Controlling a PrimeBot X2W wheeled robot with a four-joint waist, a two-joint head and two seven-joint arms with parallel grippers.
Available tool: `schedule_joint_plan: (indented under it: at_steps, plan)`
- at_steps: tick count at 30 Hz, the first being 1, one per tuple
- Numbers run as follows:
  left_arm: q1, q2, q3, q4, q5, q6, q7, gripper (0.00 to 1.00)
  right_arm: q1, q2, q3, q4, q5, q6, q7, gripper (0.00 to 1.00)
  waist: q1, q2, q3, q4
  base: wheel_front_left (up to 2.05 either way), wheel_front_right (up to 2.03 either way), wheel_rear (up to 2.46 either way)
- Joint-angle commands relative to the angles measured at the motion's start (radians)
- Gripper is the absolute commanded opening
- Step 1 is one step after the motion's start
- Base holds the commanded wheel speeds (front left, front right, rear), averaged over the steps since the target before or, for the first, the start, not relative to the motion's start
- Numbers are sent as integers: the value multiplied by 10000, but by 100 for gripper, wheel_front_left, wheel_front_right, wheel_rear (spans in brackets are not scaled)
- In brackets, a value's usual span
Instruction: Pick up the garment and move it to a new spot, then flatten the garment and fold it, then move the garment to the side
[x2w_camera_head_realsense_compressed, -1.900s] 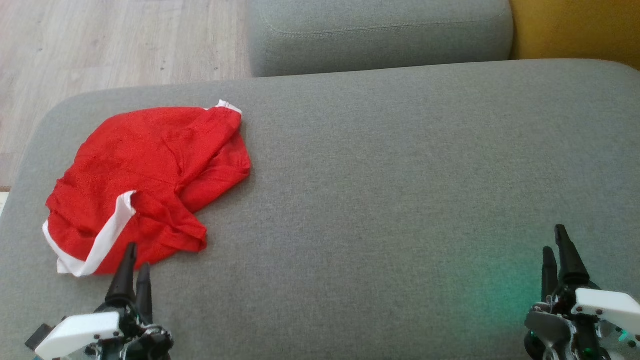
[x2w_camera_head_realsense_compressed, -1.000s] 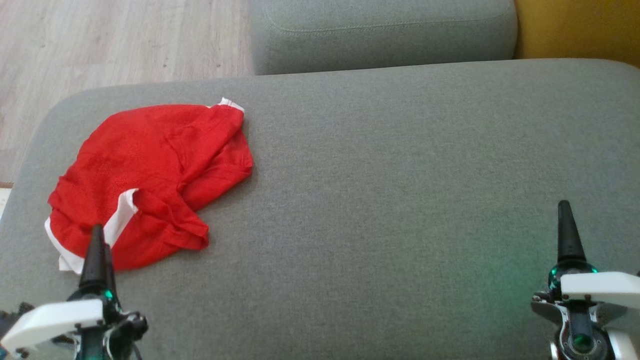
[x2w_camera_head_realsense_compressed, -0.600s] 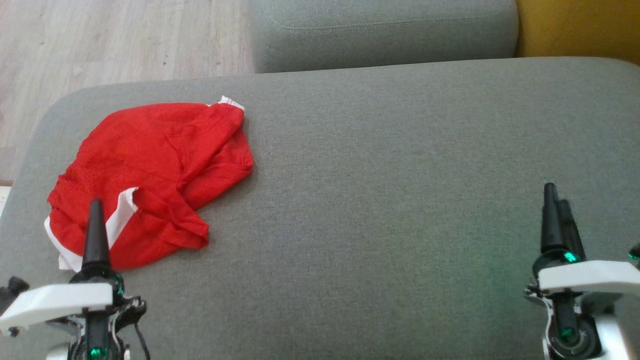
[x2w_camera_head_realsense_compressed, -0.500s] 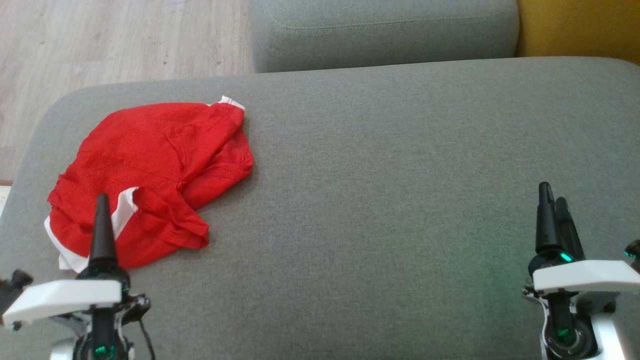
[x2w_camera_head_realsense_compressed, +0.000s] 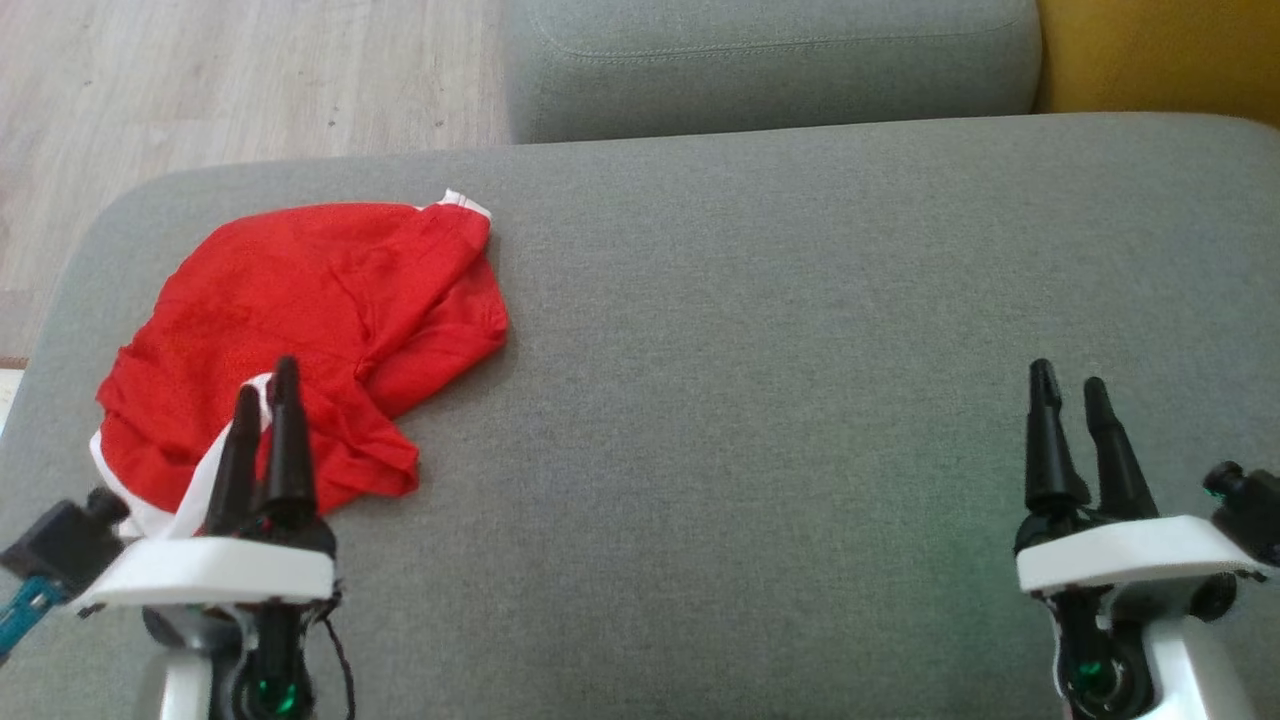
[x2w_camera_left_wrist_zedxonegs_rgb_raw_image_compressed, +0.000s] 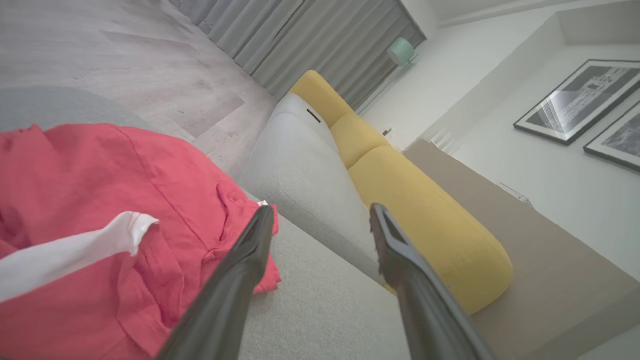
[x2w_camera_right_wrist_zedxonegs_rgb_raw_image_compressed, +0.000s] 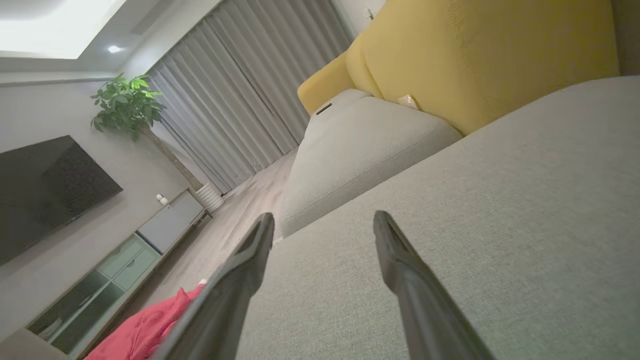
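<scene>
The fingers (x2w_camera_head_realsense_compressed: 289, 440) of the left gripper (x2w_camera_head_realsense_compressed: 267, 380) hid part of the garment (x2w_camera_head_realsense_compressed: 320, 290); the left wrist view's edges cropped it.

There is one crumpled red garment with white trim (x2w_camera_head_realsense_compressed: 300, 290). The broad grey fabric cushion (x2w_camera_head_realsense_compressed: 800, 330) and the smaller grey fabric cushion (x2w_camera_head_realsense_compressed: 770, 70) make two, and the left gripper (x2w_camera_head_realsense_compressed: 267, 382) and right gripper (x2w_camera_head_realsense_compressed: 1067, 377) make two, each with two dark fingers. Two black-framed pictures (x2w_camera_left_wrist_zedxonegs_rgb_raw_image_compressed: 577, 100) hang.

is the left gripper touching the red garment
Cannot tell. In the head view the left gripper overlaps the red garment in the picture, and the left wrist view shows neither a gap nor contact plainly.
</scene>
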Motion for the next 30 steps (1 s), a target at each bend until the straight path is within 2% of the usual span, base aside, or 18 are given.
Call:
schedule_joint_plan:
  at_steps: [1,8,11,19,23,24,30]
  plan:
    - [-349,136,72,-520,386,59,-112,100,-582,-67,195,-423,-401,-5,-146,100,0,-1,1,-3,0,0,0]
    - [-314,211,-384,-754,1863,224,-316,100,-596,-71,441,-407,-1501,-6,-353,100,0,-1,30,30,0,0,0]
    - [-305,374,-700,-832,2469,440,-404,100,-601,-73,539,-403,-1977,-6,-441,100,0,-1,41,48,0,0,0]
    - [-354,1091,-1891,-824,3826,1363,-638,100,-588,-78,813,-298,-3246,-6,-678,100,0,-1,49,60,0,0,0]
    - [-414,1466,-2543,-695,4341,1899,-755,100,-575,-80,971,-222,-3779,-7,-796,100,0,-1,52,57,0,0,0]
    - [-445,1651,-2841,-567,4587,2151,-814,100,-580,-81,1025,-225,-4075,-7,-855,100,0,-1,51,60,0,0,0]
    - [-610,2010,-3540,-525,5143,2812,-989,100,-569,-84,1052,-278,-4977,-7,-1032,100,0,-1,66,57,0,0,0]
